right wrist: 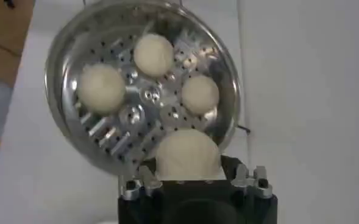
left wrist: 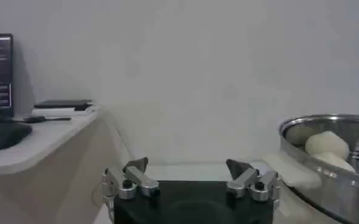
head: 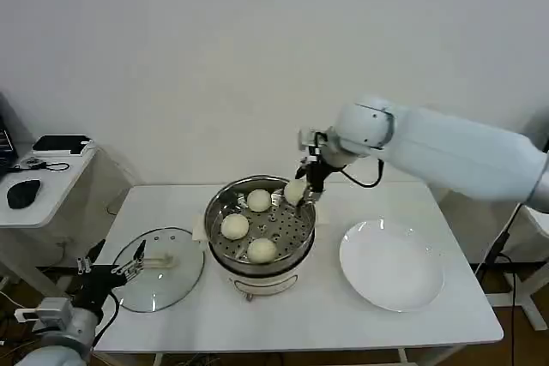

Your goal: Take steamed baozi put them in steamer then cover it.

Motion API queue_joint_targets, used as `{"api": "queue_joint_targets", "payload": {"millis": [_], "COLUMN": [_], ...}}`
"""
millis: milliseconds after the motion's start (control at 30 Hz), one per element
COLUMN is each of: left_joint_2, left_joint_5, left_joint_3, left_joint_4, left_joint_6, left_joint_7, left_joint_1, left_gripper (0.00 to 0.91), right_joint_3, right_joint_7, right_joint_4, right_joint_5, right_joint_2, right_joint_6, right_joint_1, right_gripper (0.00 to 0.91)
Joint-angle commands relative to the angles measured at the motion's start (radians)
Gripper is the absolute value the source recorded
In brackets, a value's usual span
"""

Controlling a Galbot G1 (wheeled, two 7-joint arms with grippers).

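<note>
White table [head: 446, 315] against a plain white wall, side desk [head: 43, 186] at far left. Round shiny steel steamer [head: 302, 239] sits mid-table, perforated floor, three smooth round baozi [head: 235, 226] inside. Right end effector [head: 302, 188] hangs over the steamer's far right rim, pinching a fourth baozi [right wrist: 187, 154]. Clear glass cover [head: 176, 285] lies flat left of the steamer, its bar handle running left-right. Flat white plate [head: 392, 266] right. Left end effector [head: 129, 267] spread, at the table's near left edge by the cover.

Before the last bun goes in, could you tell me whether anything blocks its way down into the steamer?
Nothing visible does. The right pincer holds the fourth baozi over the steamer rim; three buns sit elsewhere, leaving bare floor free.
</note>
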Motion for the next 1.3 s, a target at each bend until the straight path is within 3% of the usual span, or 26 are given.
{"api": "queue_joint_targets", "payload": {"millis": [33,933,1033,1067,1300], "left_joint_2": [0.001,0.003,0.003,0.003,0.003], "left_joint_5": [0.001,-0.001,-0.001,-0.001,-0.001], "left_joint_3": [0.001,0.005,0.004,0.004,0.002], "left_joint_4": [-0.005,0.007,0.006,0.005,0.005], "left_joint_6": [0.0,0.001,0.001,0.0,0.001], "left_joint_7": [0.0,0.0,0.0,0.0,0.0], "left_joint_1": [-0.001,-0.009,-0.009,-0.008,-0.006], "left_gripper": [0.907,0.907,0.907,0.907,0.907], "right_joint_3": [-0.022,-0.002,0.001,0.004,0.04], "right_joint_7": [0.049,0.04,0.054,0.058,0.07], "right_joint_4": [-0.081,-0.165,-0.166,-0.166,-0.131], "right_joint_5": [0.022,-0.078,-0.078,-0.08,-0.066], "right_joint_2": [0.113,0.151,0.151,0.15,0.121], "right_joint_6": [-0.065,-0.059,-0.053,-0.055,-0.057], "right_joint_1": [-0.094,-0.179,-0.183,-0.185,-0.172], "right_gripper": [0.725,0.725,0.746,0.907,0.907]}}
